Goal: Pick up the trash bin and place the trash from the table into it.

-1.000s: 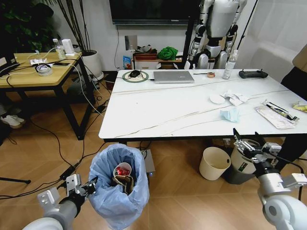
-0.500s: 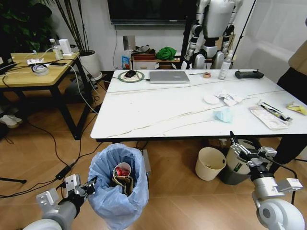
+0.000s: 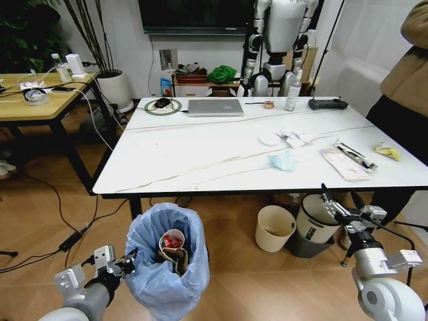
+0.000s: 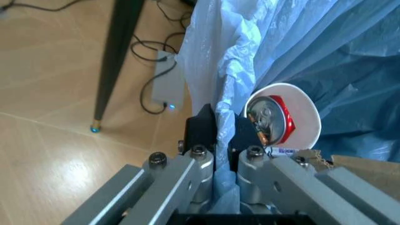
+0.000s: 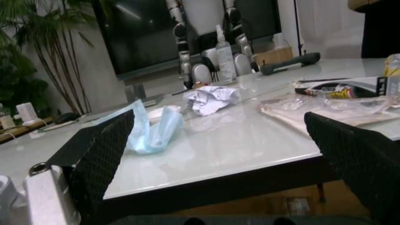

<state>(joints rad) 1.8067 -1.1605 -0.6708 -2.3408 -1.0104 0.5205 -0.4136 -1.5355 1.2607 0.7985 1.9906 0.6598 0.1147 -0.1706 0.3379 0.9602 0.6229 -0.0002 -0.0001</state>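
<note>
The trash bin (image 3: 167,267), lined with a light-blue bag, hangs low in front of me with my left gripper (image 3: 124,261) shut on its bag rim (image 4: 220,123). Inside lie a white paper cup (image 4: 293,105) with a red crumpled can and brown cardboard (image 3: 175,257). On the white table (image 3: 200,154) lie a pale blue face mask (image 3: 282,161), white tissues (image 3: 294,138), a clear plastic package (image 3: 346,161) and a yellow wrapper (image 3: 388,152). My right gripper (image 3: 342,215) is open below the table's front edge, facing the mask (image 5: 153,126) and the tissue (image 5: 209,99).
Under the table stand a cream bucket (image 3: 274,227) and a grey-and-white bin (image 3: 314,221). A laptop (image 3: 215,107), a bottle and a controller sit at the table's far side. A wooden table (image 3: 33,100) is left, a person (image 3: 408,80) right. Cables cross the floor.
The whole picture has slid left, so the camera has moved right along the table. Both grippers keep their poses, and the bin stays in the left one.
</note>
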